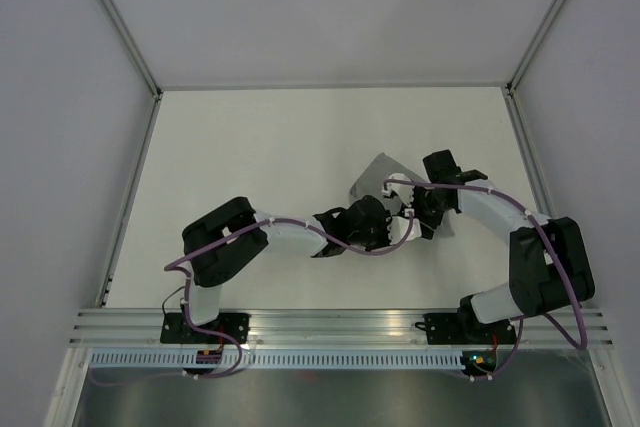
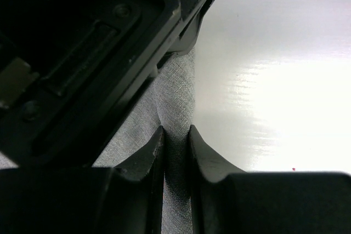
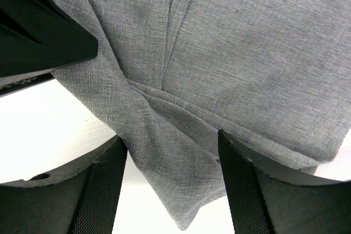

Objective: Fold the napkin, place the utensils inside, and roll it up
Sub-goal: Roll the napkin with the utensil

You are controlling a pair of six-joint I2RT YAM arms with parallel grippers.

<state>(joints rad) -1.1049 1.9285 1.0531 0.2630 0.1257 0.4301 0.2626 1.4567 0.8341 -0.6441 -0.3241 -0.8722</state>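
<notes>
Now the left tool (image 2: 176,135) pinches the napkin (image 3: 247,53), the right tool (image 3: 173,141) spread.

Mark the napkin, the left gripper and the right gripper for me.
napkin (image 3: 247,53), right wrist view, flat grey cloth above the fingers.
left gripper (image 2: 176,135), left wrist view, narrow gap between its fingertips, cloth pinched there.
right gripper (image 3: 170,141), right wrist view, midway between its spread fingertips.
</notes>
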